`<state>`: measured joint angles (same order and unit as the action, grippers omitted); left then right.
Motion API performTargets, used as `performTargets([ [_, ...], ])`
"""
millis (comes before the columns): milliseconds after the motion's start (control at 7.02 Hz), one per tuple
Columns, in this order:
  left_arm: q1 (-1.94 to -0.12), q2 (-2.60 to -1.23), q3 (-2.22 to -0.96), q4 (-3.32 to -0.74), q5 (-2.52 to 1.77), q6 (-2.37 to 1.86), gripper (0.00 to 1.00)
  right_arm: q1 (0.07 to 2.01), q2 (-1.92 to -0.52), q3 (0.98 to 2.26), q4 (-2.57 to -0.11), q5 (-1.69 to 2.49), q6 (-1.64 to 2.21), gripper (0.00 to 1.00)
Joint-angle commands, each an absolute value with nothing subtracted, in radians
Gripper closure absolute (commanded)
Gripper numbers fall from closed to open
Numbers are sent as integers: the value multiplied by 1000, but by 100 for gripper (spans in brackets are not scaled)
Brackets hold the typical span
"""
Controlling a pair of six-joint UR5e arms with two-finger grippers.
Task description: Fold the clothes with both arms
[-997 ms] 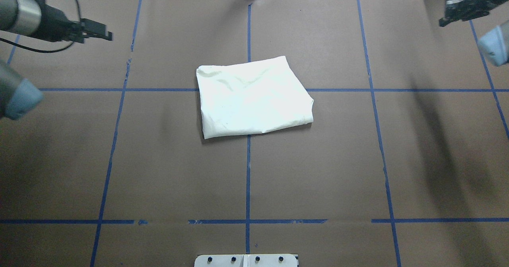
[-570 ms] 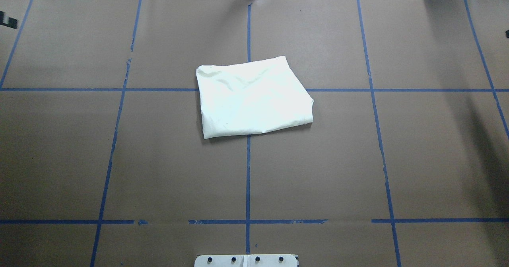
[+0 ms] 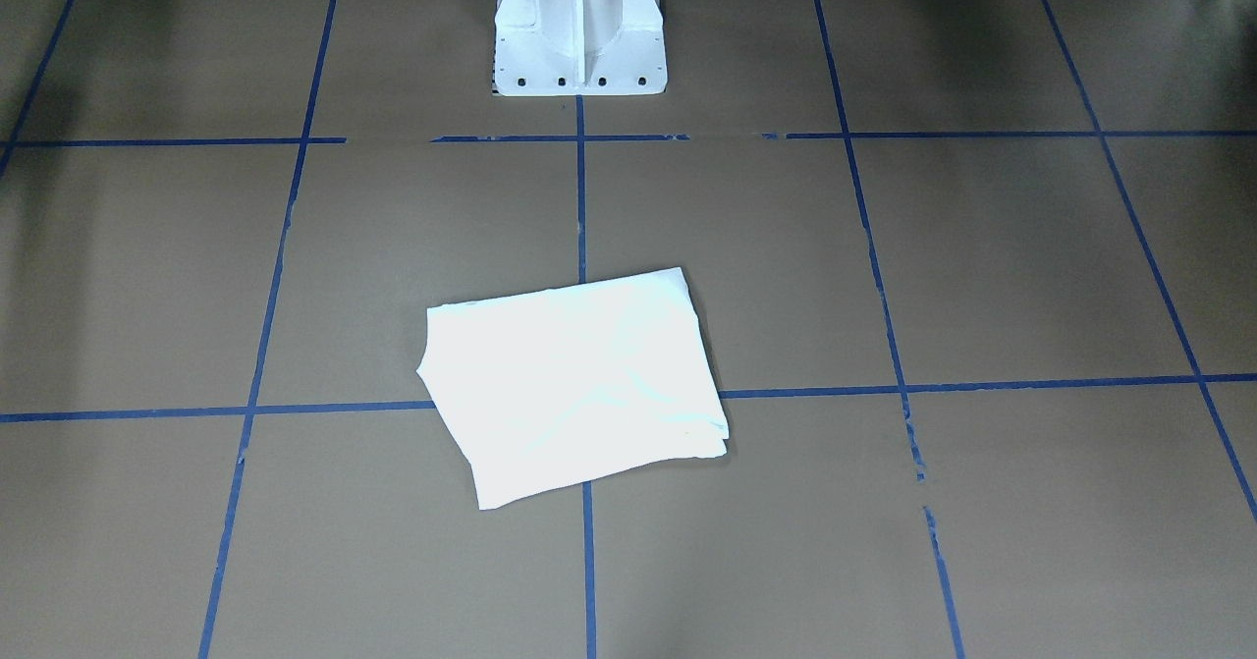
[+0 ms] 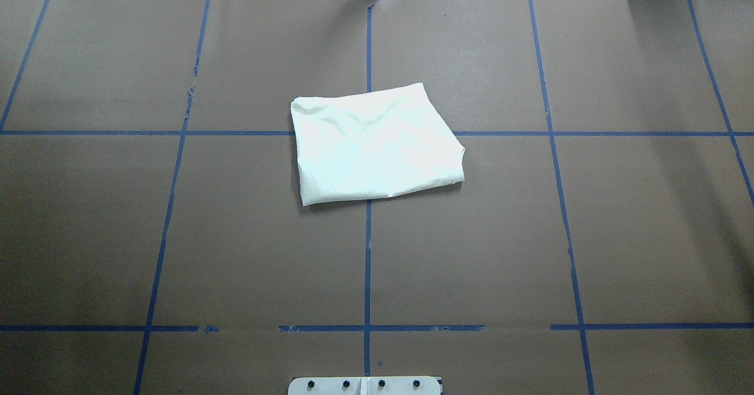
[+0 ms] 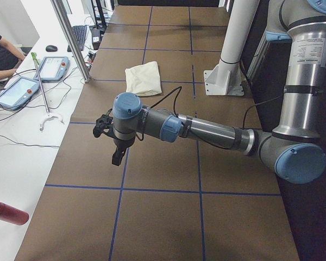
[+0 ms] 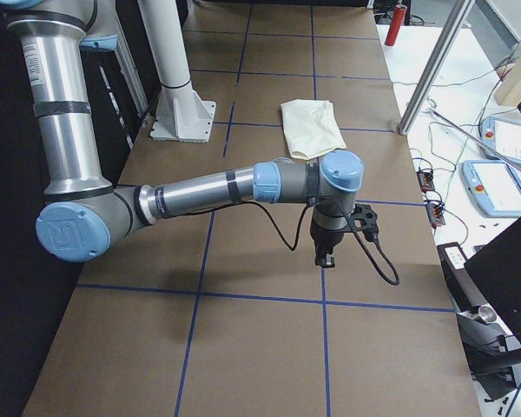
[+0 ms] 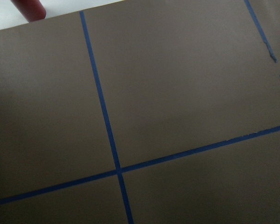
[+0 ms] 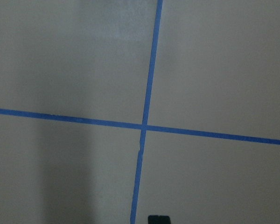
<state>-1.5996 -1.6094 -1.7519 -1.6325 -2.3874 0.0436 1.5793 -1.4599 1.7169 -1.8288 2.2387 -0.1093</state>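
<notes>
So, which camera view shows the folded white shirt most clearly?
The overhead exterior view: the shirt lies central, whole and unobstructed, with its creases and folded edges visible. The front-facing view also shows it whole, but overexposed. Both side views show it small and far. The wrist views show none of it.

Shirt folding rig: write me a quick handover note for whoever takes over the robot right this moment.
Left gripper: hangs over bare table near the robot's left end, nothing in it. Whether it is open or shut cannot be told.
Right gripper: hangs over the table near the right end, nothing in it. It is shut.
Shirt: folded into a compact rectangle, plain side up. It lies a little skewed over a tape crossing mid-table, and neither arm touches it.
Done: the folding looks complete.
Left: probably nothing, except squaring the bundle up if wanted.
</notes>
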Motion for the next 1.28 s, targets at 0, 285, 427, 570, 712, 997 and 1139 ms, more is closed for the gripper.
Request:
performTargets([
  [0,-1603,-1576,-1759,-1600,-2390,54,0,1580,-1529,1711,-1797,2311,-115,0],
  [285,-1603,-1519,-1790,-1598,-2381,55,0,1580,-1560,1715,-1776,2382,-110,0],
  [427,-1601,-1499,-1796,-1597,-2381,52,0,1580,-1560,1718,-1775,2390,-97,0],
  [570,-1601,-1497,-1819,-1573,-2388,5,0,1580,-1563,1714,-1773,2411,-94,0],
  [712,-1601,-1494,-1824,-1571,-2388,-32,0,1580,-1568,1715,-1773,2413,-94,0],
  [997,-1600,-1493,-1825,-1580,-2384,-32,0,1580,-1578,1712,-1757,2408,-92,0],
  [1139,-1600,-1493,-1827,-1582,-2382,-29,0,1580,-1585,1700,-1690,2402,-60,0],
])
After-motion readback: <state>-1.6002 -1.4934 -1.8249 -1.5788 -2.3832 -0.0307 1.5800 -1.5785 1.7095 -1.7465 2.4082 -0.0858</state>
